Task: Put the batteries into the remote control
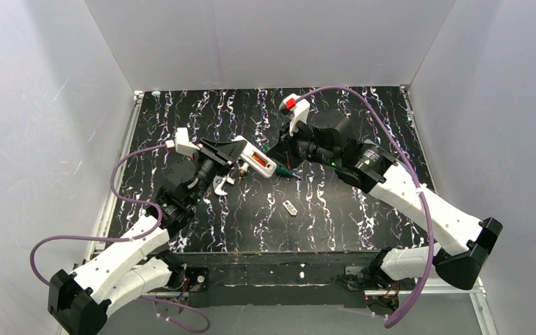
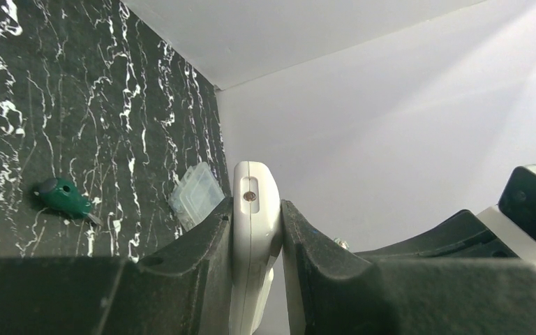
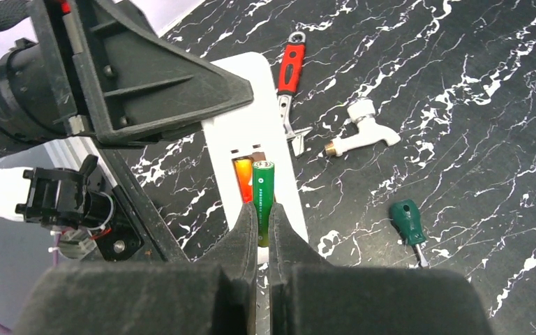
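Green battery (image 3: 262,195) pinched in the right claw (image 3: 263,227) hangs over the bay (image 3: 257,155) of the remote control (image 3: 265,105), which the left claw (image 2: 257,209) clamps above the table (image 1: 335,223); tilted entry beside the seated orange battery (image 3: 243,178) could jam it.

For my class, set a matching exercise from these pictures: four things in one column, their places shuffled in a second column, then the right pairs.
Things
1. remote control
2. green battery
3. orange battery
4. screwdriver

Places
A. lying on the table
B. held by the right gripper
C. seated inside the remote control
D. clamped in the left gripper

Pairs: 1-D, 2-B, 3-C, 4-A
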